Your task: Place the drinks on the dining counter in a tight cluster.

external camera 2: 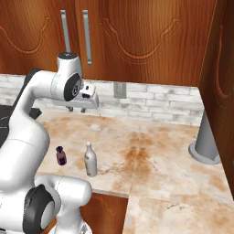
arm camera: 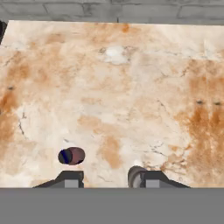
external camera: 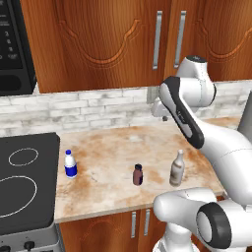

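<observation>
Bottles are seen standing apart on the marbled table (external camera: 113,147): the blue-labelled clear bottle (external camera: 70,164) at left centre of the left base view, the dark-brown bottle (external camera: 138,174) near the middle, the grey-beige bottle (external camera: 177,169) just right of it. The hand (external camera 2: 77,109) is held high above the table, empty, fingers spread wide.

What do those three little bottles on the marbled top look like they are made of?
The clear bottle with blue label and blue cap looks like see-through plastic, though glass is possible. The short dark-brown bottle looks like tinted glass with a dark cap; its surface is smooth. The taller grey-beige bottle looks like cloudy glass with a slight sheen. All are rendered, so these are guesses from colour and shine.
</observation>
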Available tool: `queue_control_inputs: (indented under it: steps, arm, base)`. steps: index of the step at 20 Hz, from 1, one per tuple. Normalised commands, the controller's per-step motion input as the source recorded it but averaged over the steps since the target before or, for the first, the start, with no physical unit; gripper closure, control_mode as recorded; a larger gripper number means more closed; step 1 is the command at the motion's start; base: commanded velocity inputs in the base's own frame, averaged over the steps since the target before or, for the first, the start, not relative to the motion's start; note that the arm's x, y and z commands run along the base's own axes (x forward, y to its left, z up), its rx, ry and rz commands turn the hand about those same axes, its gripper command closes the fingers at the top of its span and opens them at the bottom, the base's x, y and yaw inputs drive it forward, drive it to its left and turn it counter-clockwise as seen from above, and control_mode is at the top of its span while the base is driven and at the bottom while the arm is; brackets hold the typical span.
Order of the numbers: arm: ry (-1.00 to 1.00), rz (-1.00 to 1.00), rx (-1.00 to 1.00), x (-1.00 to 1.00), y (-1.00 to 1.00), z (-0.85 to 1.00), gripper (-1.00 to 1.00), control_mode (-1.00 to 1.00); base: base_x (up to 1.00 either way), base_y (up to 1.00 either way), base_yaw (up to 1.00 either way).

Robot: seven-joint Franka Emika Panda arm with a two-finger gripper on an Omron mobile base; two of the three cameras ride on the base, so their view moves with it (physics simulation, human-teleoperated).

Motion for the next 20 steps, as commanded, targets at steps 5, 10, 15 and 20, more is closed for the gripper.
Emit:
queue_control_inputs:
  steps: [5,10,15,20]
  arm:
    - [0.02,0.10,0.00,-0.51,-0.05,-0.37,-1.00,-1.00]
    - [-0.03,0.19,0.00,-0.62,-0.70,-0.56,-1.00,-1.00]
    - [-0.09,0.36,0.05,-0.02,-0.48,-0.29,-1.00,-1.00]
    - [-0.22,0.52,0.26,0.19,-0.53,-0.21,-1.00,-1.00]
  base:
    - [0.00,0.00,0.00]
    - [0.00,0.00,0.00]
    - [0.00,0.00,0.00]
    - [0.00,0.00,0.00]
